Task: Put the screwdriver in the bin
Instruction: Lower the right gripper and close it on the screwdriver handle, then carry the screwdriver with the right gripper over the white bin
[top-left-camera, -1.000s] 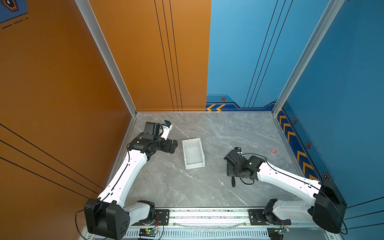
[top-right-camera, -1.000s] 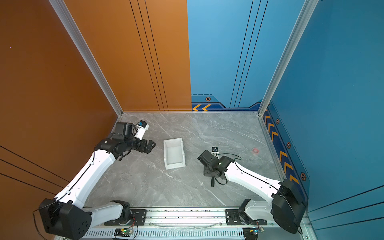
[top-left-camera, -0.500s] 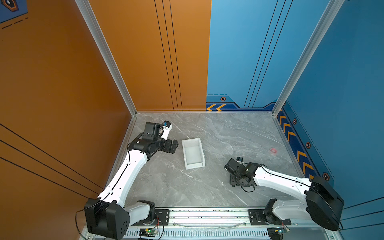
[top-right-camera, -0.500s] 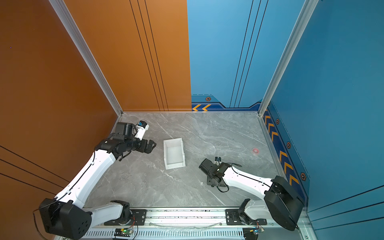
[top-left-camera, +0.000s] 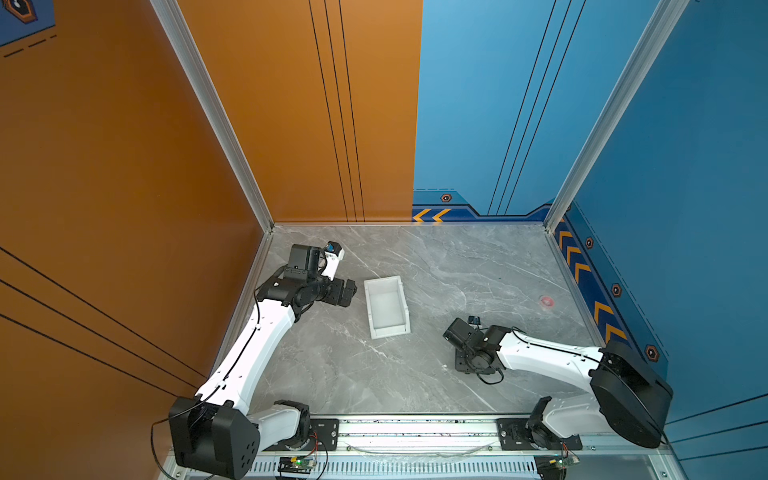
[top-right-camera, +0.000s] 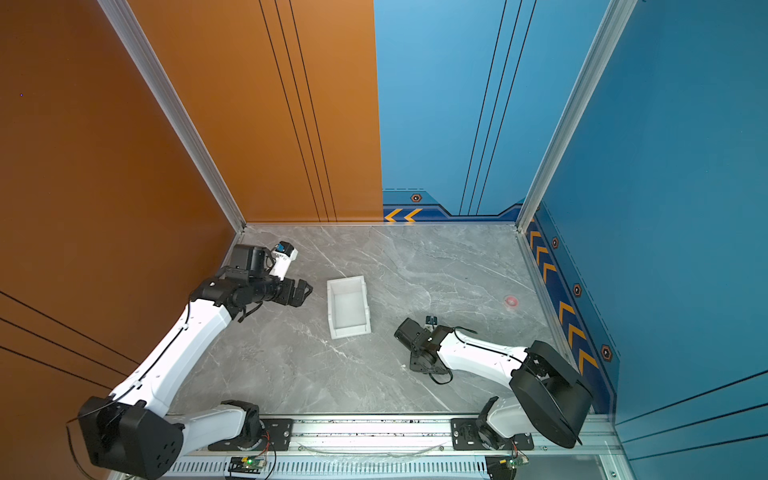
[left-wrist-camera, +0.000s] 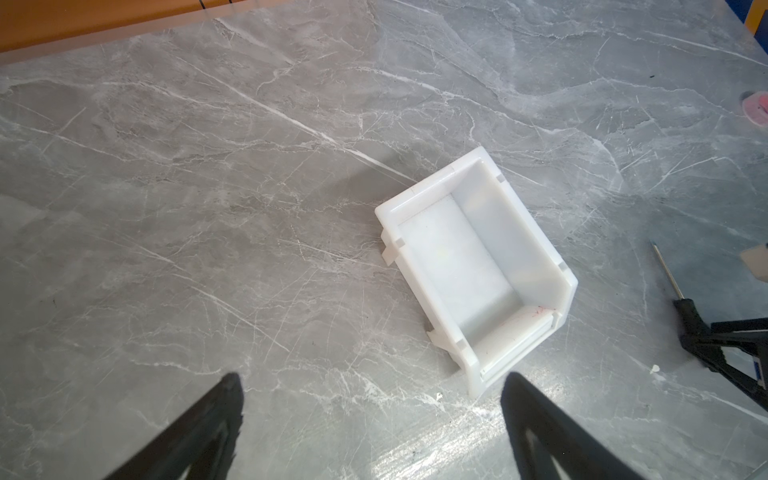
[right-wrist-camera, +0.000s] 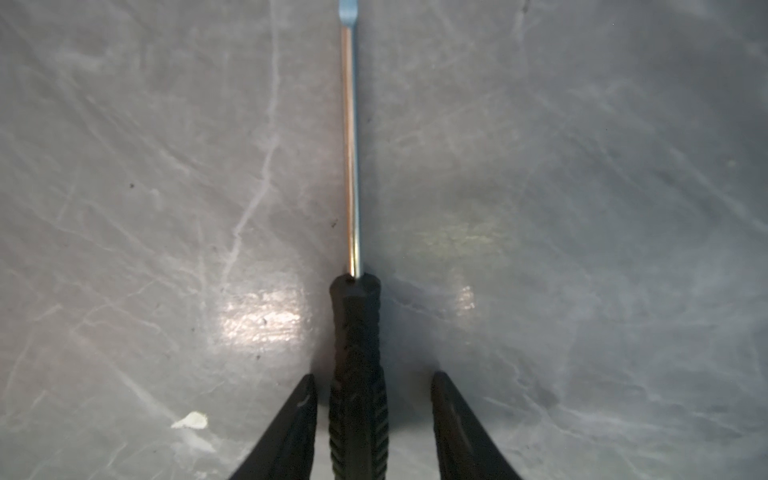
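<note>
Right wrist, fingers (right-wrist-camera: 291, 424) flanking screwdriver (right-wrist-camera: 357, 353), small gaps

Bright even light, table (right-wrist-camera: 257, 320) glare, soft focus

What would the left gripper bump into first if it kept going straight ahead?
Most likely the bin. The left gripper, open, points at its long side in both top views. The wrist view shows the bin slightly off-centre, so it may only clip a corner.

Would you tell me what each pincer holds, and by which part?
Nothing yet: the right pincer straddles the screwdriver handle without touching; the left pincer is open, empty.
</note>
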